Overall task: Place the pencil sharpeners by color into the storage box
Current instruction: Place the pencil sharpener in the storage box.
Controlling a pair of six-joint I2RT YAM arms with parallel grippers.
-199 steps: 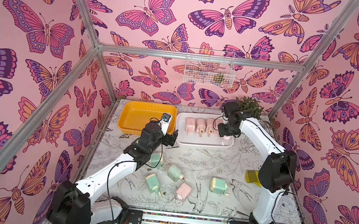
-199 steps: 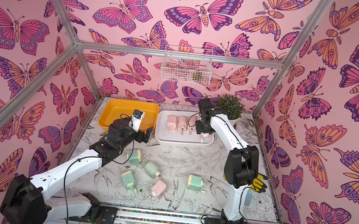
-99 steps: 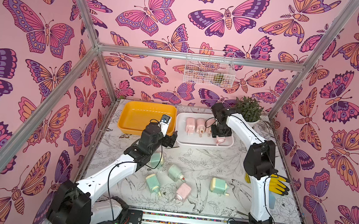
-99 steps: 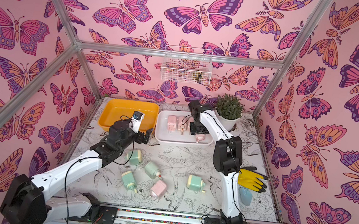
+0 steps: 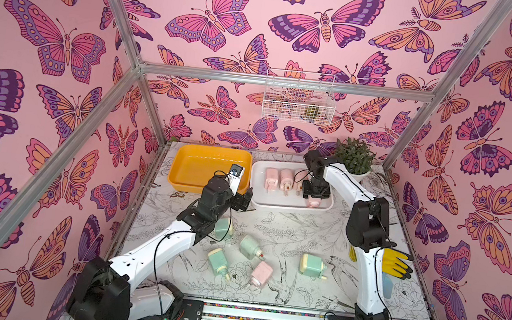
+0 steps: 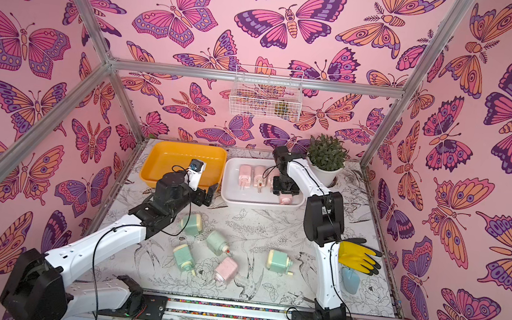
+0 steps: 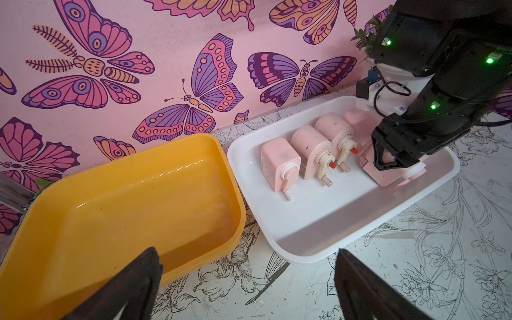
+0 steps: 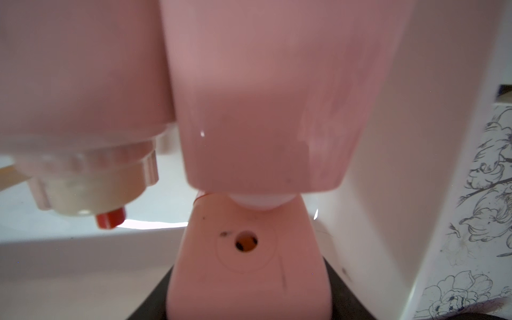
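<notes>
In both top views the right claw (image 5: 314,197) stands in the white tray (image 5: 288,206) just right of centre, clenched on a pink sharpener (image 5: 313,202) beside four more pink sharpeners (image 5: 278,179). The left claw (image 5: 241,199), spread wide and holding nothing, hovers between the empty yellow tray (image 5: 180,168) and the white one. Four green sharpeners (image 5: 311,265) and one pink one (image 5: 260,272) lie on the counter (image 5: 288,234) below centre.

Two trays (image 5: 181,161) at the back, side by side — loose sharpeners (image 5: 311,265) in front.
</notes>
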